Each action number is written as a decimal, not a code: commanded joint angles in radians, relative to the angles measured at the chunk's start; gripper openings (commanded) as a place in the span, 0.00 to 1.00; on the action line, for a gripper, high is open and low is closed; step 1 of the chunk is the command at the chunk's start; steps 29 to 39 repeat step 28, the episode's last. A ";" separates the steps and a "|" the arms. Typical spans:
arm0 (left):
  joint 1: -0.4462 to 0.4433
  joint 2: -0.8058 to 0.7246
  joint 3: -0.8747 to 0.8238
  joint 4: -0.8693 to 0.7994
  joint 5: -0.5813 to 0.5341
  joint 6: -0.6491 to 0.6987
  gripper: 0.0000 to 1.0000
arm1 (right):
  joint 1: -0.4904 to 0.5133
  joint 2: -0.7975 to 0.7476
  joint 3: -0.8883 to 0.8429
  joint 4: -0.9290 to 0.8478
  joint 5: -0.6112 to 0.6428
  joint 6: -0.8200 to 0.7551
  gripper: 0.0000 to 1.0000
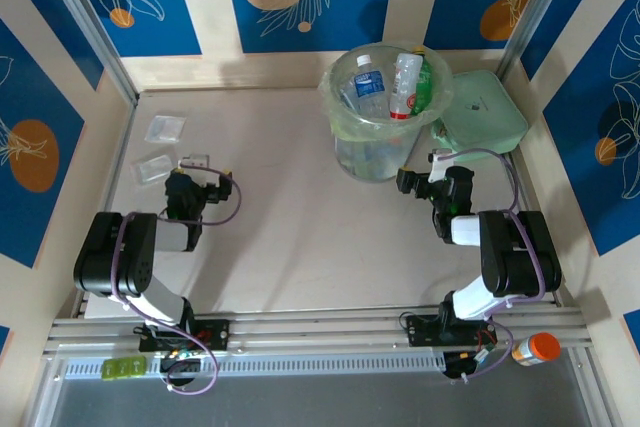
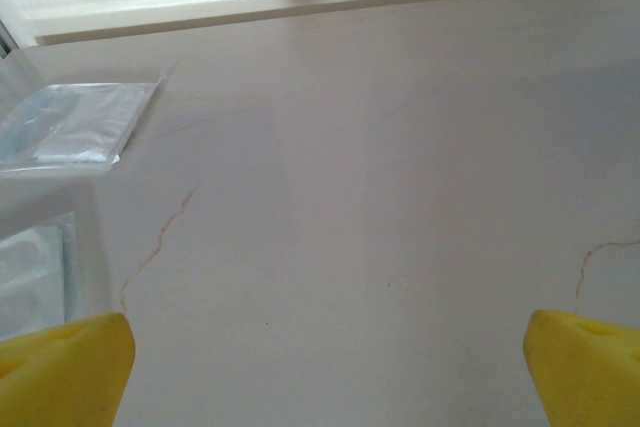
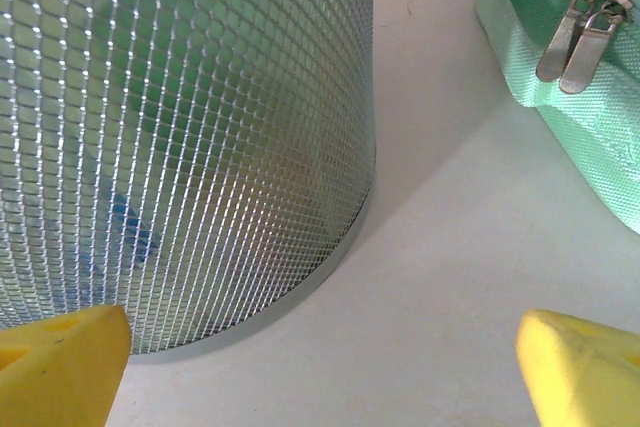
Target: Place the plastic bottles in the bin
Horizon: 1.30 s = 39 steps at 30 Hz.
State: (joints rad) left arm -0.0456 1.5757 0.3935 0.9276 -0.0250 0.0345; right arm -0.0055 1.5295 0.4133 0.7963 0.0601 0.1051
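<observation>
Plastic bottles [image 1: 372, 87] down in bin [image 1: 368, 159], just ahead of right gripper [image 3: 322, 352], jaws wide apart; left gripper [image 2: 325, 357] spread too, clear packets [image 2: 75, 122] alongside at wrist.

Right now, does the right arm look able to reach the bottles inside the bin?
Probably not directly: its open fingers sit low beside the bin, whose wall stands between them and the bottles.

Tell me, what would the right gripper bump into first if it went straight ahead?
Probably the bin: the right gripper points at its near side, with the green case off to the right. Depth is unclear.
</observation>
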 commanded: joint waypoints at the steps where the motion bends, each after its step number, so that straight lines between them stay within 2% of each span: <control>1: -0.008 -0.009 -0.008 -0.006 0.028 0.018 0.99 | 0.007 -0.008 0.005 0.007 0.014 -0.013 0.99; 39: -0.008 -0.013 -0.015 0.003 0.030 0.016 0.99 | 0.003 -0.008 0.006 0.005 0.004 -0.010 0.99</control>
